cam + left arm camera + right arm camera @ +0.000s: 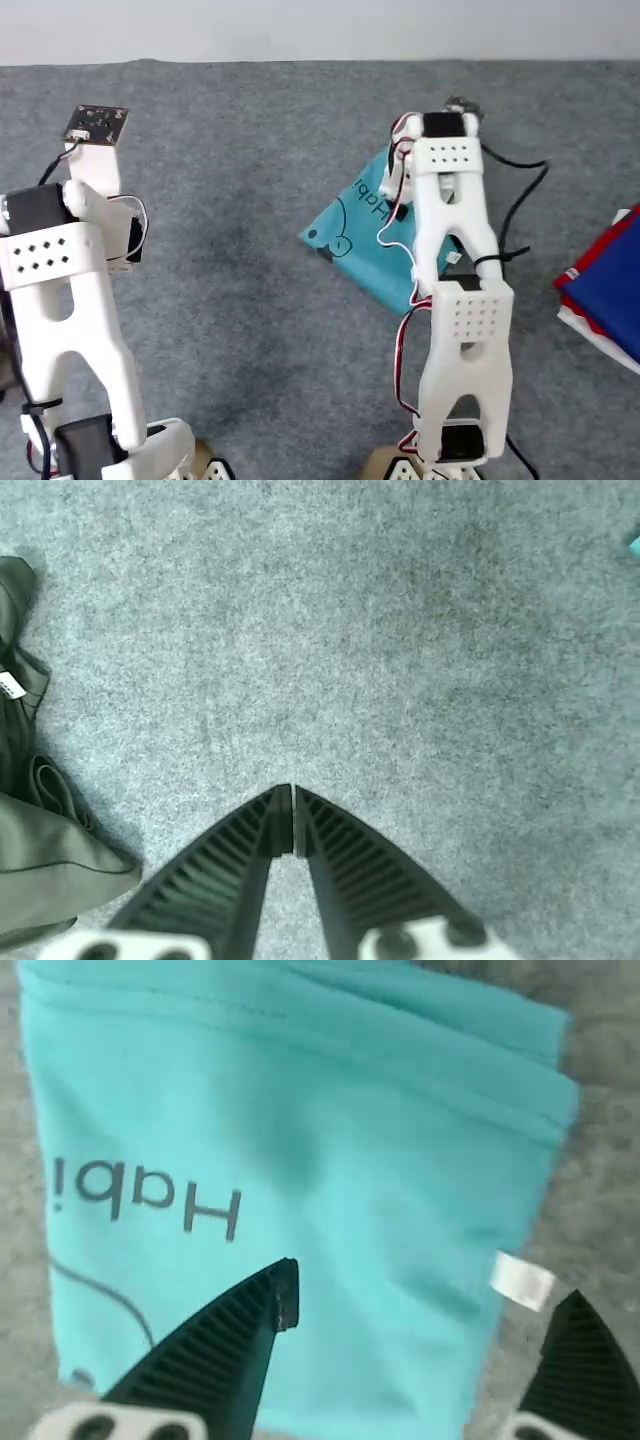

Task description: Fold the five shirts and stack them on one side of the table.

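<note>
The grey table cover (250,330) is lit brightly and evenly by diffuse light from above, and only faint, soft shadows are cast beside the arms (75,300). A narrow darker shadow is thrown under the dark garment (45,850).

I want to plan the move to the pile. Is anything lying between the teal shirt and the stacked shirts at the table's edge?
Nothing visible does: bare table separates the teal shirt from the stacked shirts. Only the right arm's black cable crosses that gap.
</note>
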